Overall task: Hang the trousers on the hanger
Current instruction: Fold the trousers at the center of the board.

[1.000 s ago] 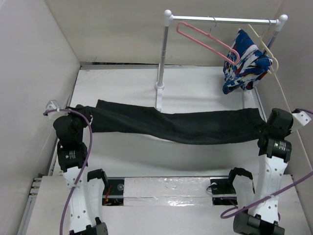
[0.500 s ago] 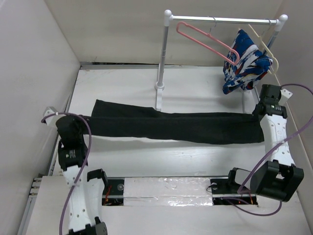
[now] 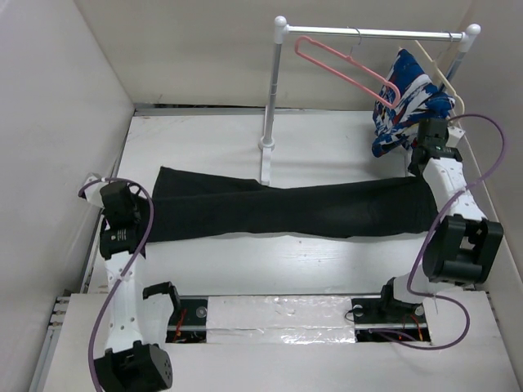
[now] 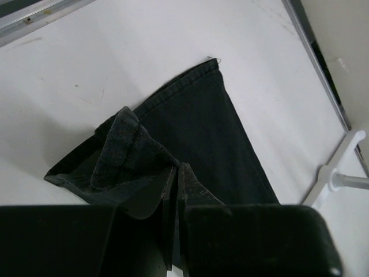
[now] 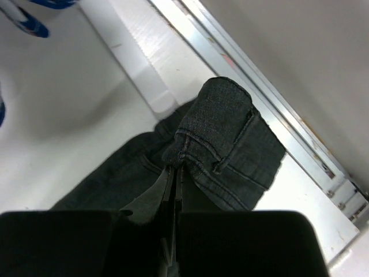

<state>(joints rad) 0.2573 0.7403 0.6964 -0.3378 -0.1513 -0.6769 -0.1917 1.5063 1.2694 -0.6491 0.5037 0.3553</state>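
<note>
The left gripper (image 3: pixel 135 200) pinches the leg end of the long black fabric trousers (image 3: pixel 286 212), which lie stretched across the white table (image 3: pixel 204 139). Behind them the thin pink wire hanger (image 3: pixel 347 69) hangs on the white metal rail (image 3: pixel 376 34). The right gripper (image 3: pixel 418 166) pinches the waistband, jaws pressed together.

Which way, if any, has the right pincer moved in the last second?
Yes: the right pincer, gripping the black fabric trousers, moved back toward the white metal rack.

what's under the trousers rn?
Only white table shows around the trousers, ends pinched by left gripper and right gripper. Anything beneath the cloth is covered.
</note>
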